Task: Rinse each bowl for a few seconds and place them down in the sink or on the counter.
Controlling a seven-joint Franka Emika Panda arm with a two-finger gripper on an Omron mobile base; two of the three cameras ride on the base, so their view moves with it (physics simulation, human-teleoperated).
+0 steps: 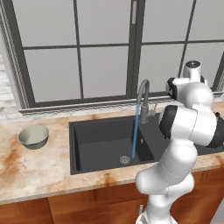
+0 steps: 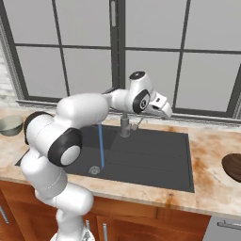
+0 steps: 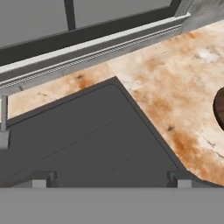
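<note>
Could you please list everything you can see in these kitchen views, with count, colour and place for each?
grey-green bowl: one, pale grey-green, upright on the counter left of the sink.
brown bowl: one, dark brown, on the counter right of the sink, cut off by the picture's edge.
sink: one, matte black, set into the counter below the window.
tap: one, grey gooseneck, behind the sink.
water stream: one, blue, falling from the tap towards the drain.
drain: one, steel, in the sink floor.
counter: one, beige-and-orange marbled.
cabinets: reddish-brown, under the counter.
window: dark-framed, grey panes, behind the sink.
gripper: one, open and empty, above the sink's right part.

Black sink (image 3: 83, 140), marbled counter (image 3: 175, 83), brown bowl (image 3: 219, 107)
</note>
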